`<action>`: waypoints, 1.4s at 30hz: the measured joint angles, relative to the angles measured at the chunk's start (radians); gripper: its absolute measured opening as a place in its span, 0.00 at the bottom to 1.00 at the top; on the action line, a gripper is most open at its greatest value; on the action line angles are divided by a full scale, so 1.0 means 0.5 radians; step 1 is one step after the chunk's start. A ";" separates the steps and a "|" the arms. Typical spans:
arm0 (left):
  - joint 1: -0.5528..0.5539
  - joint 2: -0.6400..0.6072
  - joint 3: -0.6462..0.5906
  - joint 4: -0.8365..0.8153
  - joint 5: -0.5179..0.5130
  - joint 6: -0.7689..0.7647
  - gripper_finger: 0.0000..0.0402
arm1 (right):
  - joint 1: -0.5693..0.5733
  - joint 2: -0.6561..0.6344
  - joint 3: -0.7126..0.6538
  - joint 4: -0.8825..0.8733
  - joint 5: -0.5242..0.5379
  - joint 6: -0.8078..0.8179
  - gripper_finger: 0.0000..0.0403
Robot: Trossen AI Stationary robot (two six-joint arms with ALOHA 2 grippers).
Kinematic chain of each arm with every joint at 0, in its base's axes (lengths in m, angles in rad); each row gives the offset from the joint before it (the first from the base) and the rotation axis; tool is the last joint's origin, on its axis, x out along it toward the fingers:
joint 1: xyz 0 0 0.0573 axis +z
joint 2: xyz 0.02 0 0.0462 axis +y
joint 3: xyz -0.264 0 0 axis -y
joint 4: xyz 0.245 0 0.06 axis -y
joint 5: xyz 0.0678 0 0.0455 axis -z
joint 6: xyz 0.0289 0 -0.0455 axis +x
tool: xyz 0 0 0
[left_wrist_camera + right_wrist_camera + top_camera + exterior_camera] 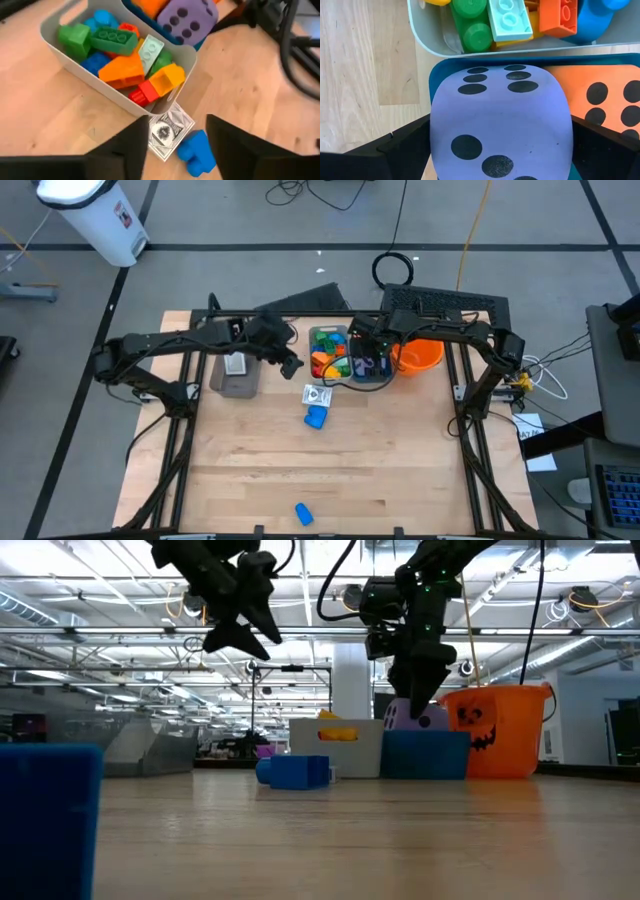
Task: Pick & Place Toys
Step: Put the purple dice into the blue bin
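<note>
Wooden tabletop [300, 465], pale planks, set in a black frame; grey floor around it, and the low view shows an open hall with ceiling trusses behind.

My right gripper [500, 145] is over the teal rectangular bin [437, 75] at the far middle of the table. Its fingers are open at the two opposite sides of a large purple foam die with dark dots [500, 125], which fills the space between them. The low view shows the top of the die [418, 717] just above that bin's rim. Beside it, in the same teal bin, lies an orange die with black dots [610, 97].

My left gripper [175, 150] hangs above the table just beside the grey rectangular bin of bricks [65, 57], fingers half open with nothing between them. Below it on the wood: a small white printed packet [167, 131], touching the near wall of the grey bin, and a blue plastic brick [197, 152] just beside the packet.

The grey bin holds a heap of plastic bricks; I can make out a green brick [112, 40], an orange wedge brick [122, 70], a pale mint brick [150, 50], and a red and yellow joined piece [157, 85].

A second blue brick [303, 513] lies alone near the front edge of the table, well apart from the rest. An orange plastic bucket with a black face [497, 730] stands just beside the teal bin. A grey tray [237, 375] sits under my left arm.
</note>
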 joint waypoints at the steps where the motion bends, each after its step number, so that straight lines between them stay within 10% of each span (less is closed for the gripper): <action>1: -0.021 0.009 -0.032 0.042 -0.019 -0.005 0.47 | -0.001 0.000 0.000 0.003 0.000 0.000 0.98; 28: -0.237 0.664 -0.112 1.350 -0.247 0.468 0.33 | 0.001 -0.001 -0.096 0.143 -0.322 0.007 0.98; 42: -0.249 1.026 0.309 1.321 -0.212 0.645 0.33 | 0.000 -0.001 -0.133 0.269 -0.371 0.015 0.98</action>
